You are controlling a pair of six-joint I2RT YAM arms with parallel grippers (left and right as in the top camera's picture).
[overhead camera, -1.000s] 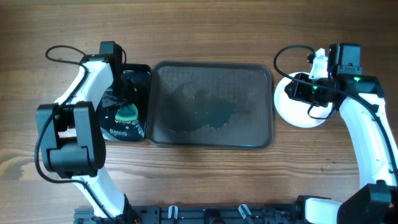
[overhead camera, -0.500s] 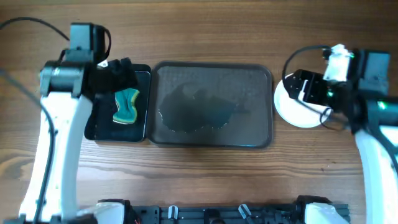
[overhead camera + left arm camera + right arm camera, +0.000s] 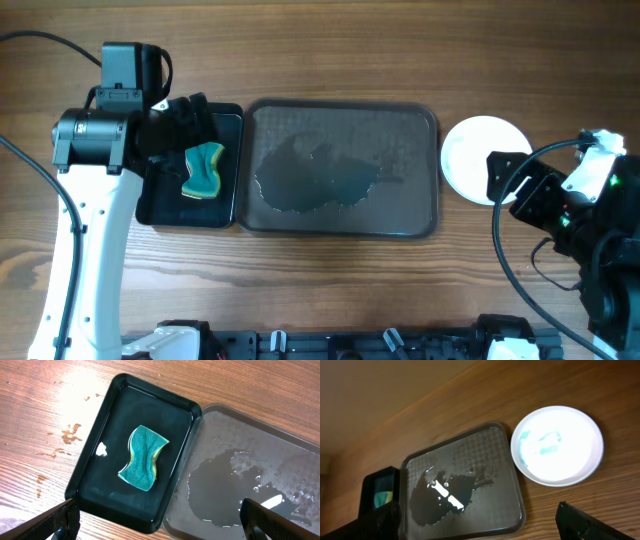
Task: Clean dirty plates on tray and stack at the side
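A white plate (image 3: 478, 157) lies on the wood just right of the tray (image 3: 400, 130); I cannot tell whether more lie under it. In the right wrist view the plate (image 3: 557, 445) shows faint bluish streaks near its centre. The dark grey tray (image 3: 485, 445) holds only a puddle of water (image 3: 315, 180). My right gripper (image 3: 512, 180) hangs open at the plate's front right edge, holding nothing, its fingertips (image 3: 585, 522) wide apart. My left gripper (image 3: 185, 120) stands open and empty above the small black tray (image 3: 160, 210). Its fingertips (image 3: 60, 522) are spread wide.
A teal sponge (image 3: 203, 170) lies loose in the glossy black tray (image 3: 115, 420), left of the grey tray (image 3: 280, 460). Water drops spot the wood (image 3: 70, 435) to the left. Cables loop off both arms. A black rail (image 3: 330, 345) runs along the front edge.
Both grippers opened. The left arm rose off the sponge, leaving it in the black tray. The right arm rose from above the plate and drew back to the front right.
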